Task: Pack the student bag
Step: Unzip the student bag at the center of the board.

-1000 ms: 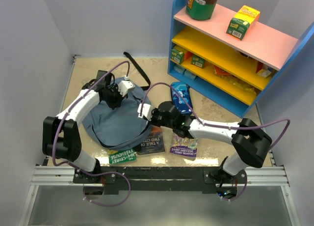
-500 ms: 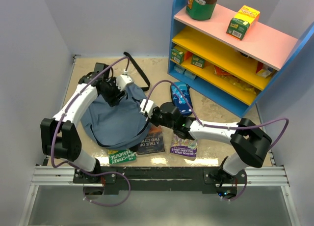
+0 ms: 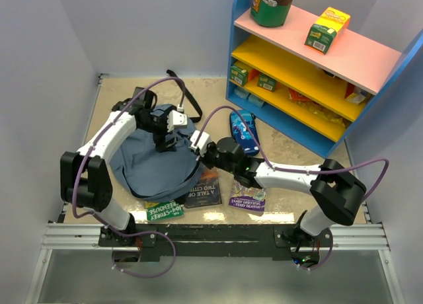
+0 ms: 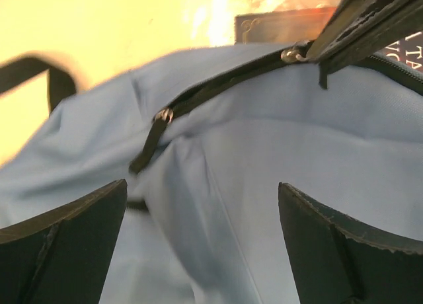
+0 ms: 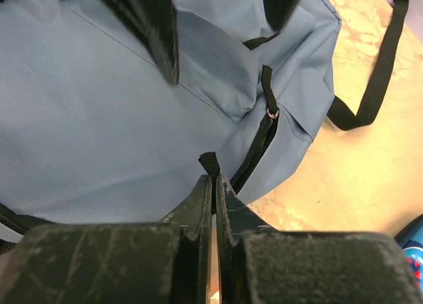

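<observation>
**Inspector:** What is carried by the worktop (image 3: 215, 92)?

**Operator:** A blue shelf unit (image 3: 297, 69) is placed at the far right corner. The student bag (image 3: 155, 165) is laid flat on the left half of the worktop, between the two arms. One black strap (image 3: 192, 99) is stretched out toward the far wall.

**Inspector:** What is located beside the bag?

**Operator:** Three books are set along the near edge: a green book (image 3: 164, 210), a dark book (image 3: 205, 193) and a purple book (image 3: 248, 197). The far edges of the green and dark books are covered by the bag. The purple book is separated from it. A blue pencil case (image 3: 243, 129) is found just right of the bag, near the shelf unit.

**Inspector:** How is the left hand (image 3: 163, 142) set?

**Operator:** It is released. In the left wrist view, both fingers (image 4: 66, 244) are spread wide above the slate-blue fabric, and nothing is held between them. A black zipper (image 4: 218, 86) is seen beyond them.

**Inspector:** And the right hand (image 3: 193, 152)?

**Operator:** It is clenched at the bag's right edge. In the right wrist view, the fingertips are pressed together on a black tab (image 5: 209, 160) of the bag, next to the zipper pull (image 5: 271, 112).
</observation>
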`<state>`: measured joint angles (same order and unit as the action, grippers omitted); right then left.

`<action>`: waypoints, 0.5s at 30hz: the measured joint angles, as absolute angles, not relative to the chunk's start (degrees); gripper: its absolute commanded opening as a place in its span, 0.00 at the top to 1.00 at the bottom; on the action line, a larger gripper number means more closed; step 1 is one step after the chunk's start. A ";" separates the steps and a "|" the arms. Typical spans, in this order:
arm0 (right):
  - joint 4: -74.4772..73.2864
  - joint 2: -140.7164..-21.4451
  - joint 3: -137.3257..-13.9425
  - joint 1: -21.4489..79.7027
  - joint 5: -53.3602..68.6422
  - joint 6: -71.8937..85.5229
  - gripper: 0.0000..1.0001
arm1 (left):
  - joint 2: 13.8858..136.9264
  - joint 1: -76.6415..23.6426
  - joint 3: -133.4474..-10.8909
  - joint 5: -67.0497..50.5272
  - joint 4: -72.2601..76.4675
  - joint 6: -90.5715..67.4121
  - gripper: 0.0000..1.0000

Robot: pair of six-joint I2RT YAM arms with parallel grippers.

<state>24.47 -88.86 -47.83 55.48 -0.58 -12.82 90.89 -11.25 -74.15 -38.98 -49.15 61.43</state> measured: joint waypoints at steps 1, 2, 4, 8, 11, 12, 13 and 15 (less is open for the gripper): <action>24.62 -88.86 -47.64 55.48 -0.58 -12.64 1.00 | 91.92 -11.57 -73.67 -40.58 -49.19 63.90 0.00; 24.82 -88.86 -47.42 55.48 -0.56 -12.53 1.00 | 92.84 -11.81 -73.71 -41.65 -49.08 65.32 0.00; 24.93 -88.86 -47.11 55.48 -0.54 -12.16 1.00 | 95.70 -12.21 -75.11 -43.83 -49.80 68.69 0.00; 25.36 -88.84 -46.74 55.48 -0.49 -11.46 1.00 | 103.04 -12.43 -81.12 -47.03 -51.07 73.58 0.00; 25.43 -88.53 -46.44 55.48 -0.49 -11.07 1.00 | 106.00 -12.51 -82.94 -49.01 -52.23 77.23 0.00; 25.41 -88.29 -46.28 55.48 -0.51 -10.96 1.00 | 106.63 -12.67 -83.20 -49.36 -53.04 78.56 0.00; 25.43 -87.94 -46.13 55.48 -0.49 -10.87 1.00 | 107.24 -12.88 -83.53 -49.60 -54.00 79.83 0.00; 25.47 -87.22 -45.93 55.51 -0.49 -10.70 1.00 | 108.53 -13.54 -84.23 -49.98 -55.64 81.93 0.00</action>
